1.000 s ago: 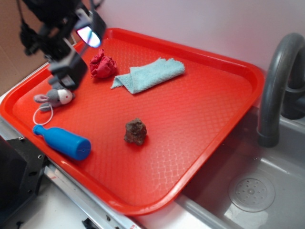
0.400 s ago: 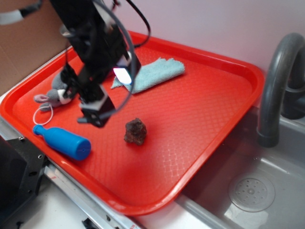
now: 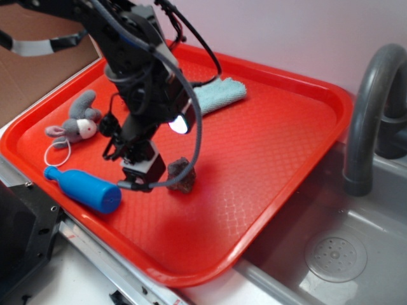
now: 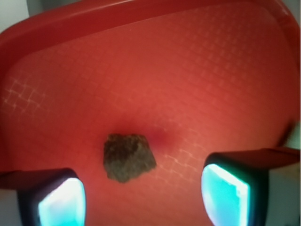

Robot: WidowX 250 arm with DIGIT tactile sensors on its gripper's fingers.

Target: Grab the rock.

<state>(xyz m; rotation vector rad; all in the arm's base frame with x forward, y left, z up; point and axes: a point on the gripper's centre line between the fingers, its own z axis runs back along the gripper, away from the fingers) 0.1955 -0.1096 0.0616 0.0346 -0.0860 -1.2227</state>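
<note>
— Since meant to carry everything, worth starting with the red tray (image 3: 273,146): flat, rimmed, set just beside the sink (image 3: 356,254) and its grey faucet (image 3: 372,108). Why rimmed?

— Probably to stop loose things from rolling off into the basin. Next down in size, the black arm (image 3: 140,70), bent low over the middle of the tray.

— Bent low for what?

— To bring the pincer (image 3: 143,181) down close to the surface. Judged from that: a reaching step, no grip yet.

— And the clutter?

— Pale blue towel (image 3: 219,95) crumpled at the far side, partly hidden behind the arm. Blue bottle (image 3: 82,189) lying on its side near the front rim. Grey toy mouse (image 3: 73,124) just beyond it. All apart from the target, hence no obstacle to the approach.

— State of the pincer?

— Spread wide. In the wrist view, two lit fingers (image 4: 230,188) at the bottom corners, nothing pinched.

— Where to find the rock (image 3: 182,176)?

— Resting on the tray near its middle, just beside the pincer. From the wrist, ahead of the gap and nearer one finger than the other, touching neither as far as can be told.

— Needed next?

— Likely a short push forward and a small sideways correction before closing. Lumpy, jagged shape, so some risk of squirting out of an off-centre squeeze.
</note>
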